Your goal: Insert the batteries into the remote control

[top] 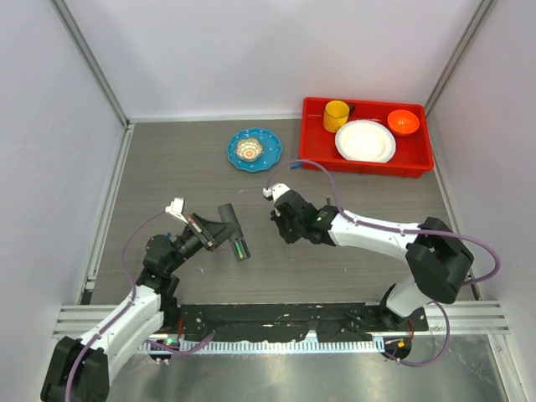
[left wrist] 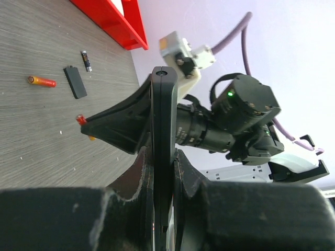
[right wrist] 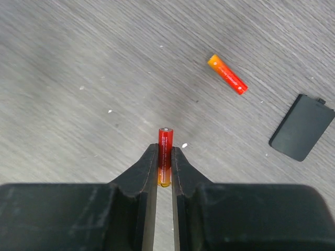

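1. Plainly, the biggest risk is a slip at the push. The right jaws are nearly closed on one battery [right wrist: 165,151], pinching only its lower half, with its red end poking out past the tips. Pressed against a spring contact, it could pivot between the jaws or shoot free.
2. A dropped battery would likely roll on the bare worktop [top: 167,167], where a loose battery [right wrist: 227,73] and a small flat black cover [right wrist: 302,127] already lie near each other but apart.
3. The remote control [top: 233,228] could twist. The left jaws are clamped hard on it and hold it clear of the worktop, over the left-middle. In the left wrist view it shows edge-on between them, so a sideways shove from the other arm might lever it round.
4. Polarity is a further hazard. I cannot tell which end belongs where, since no view shows the compartment's markings.
5. Alignment looks tight too. Neither wrist view shows the open bay, so a skewed approach could jam the battery against the rim.
6. The held battery lies lengthwise along the right jaws, centred and touching both. It hangs over the middle of the worktop, near the remote control's right side but apart from it, with the two arms facing each other.
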{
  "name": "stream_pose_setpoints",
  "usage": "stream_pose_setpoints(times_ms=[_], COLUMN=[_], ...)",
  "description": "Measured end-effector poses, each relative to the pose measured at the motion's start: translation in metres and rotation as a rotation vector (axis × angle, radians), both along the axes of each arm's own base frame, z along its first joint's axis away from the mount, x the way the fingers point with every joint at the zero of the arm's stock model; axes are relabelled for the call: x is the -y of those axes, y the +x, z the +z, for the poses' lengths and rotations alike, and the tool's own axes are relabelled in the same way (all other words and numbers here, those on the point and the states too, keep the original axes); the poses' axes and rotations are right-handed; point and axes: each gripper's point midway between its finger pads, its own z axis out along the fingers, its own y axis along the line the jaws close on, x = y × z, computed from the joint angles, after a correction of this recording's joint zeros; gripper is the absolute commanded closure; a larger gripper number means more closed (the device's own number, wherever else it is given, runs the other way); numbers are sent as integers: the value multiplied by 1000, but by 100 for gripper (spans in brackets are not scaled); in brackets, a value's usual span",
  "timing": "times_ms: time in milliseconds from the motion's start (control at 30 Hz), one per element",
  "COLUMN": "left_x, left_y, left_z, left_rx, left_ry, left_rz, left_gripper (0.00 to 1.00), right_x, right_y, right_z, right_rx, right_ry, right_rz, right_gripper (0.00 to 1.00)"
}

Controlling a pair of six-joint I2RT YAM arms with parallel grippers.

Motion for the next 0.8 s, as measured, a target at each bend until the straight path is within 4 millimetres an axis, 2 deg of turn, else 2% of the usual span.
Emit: stream_pose_setpoints(times_ms=[100,267,367,567,600,733,800], left_x=[0,-1,-2,-3,-3,-3,-3], left_y=[-1,-2,-4,-6,-6,-6,-6], left_z=[2,8,11,15,15,15,15], left_rx=[7,29,44,63,64,70,70], left_ry=[-3,-11,-16,-23,-23,-22,-22], left_rz=[0,1,3,7,8,9,9], left_gripper=[100,100,100,100,100,100,100], right_x=[5,15,5,-2,-5,-12,-13], right_y=[4,10,21,35,37,44,46], right_z=[-17,-56,-52,-55,-55,-55,-55], right_rx=[3,-22,25,92,102,121,122], right_ry=[-60,-202,-208,-260,-265,-268,-268], right_rz=[11,53,99,216,235,283,286], right_gripper=[99,99,99,98,96,75,70])
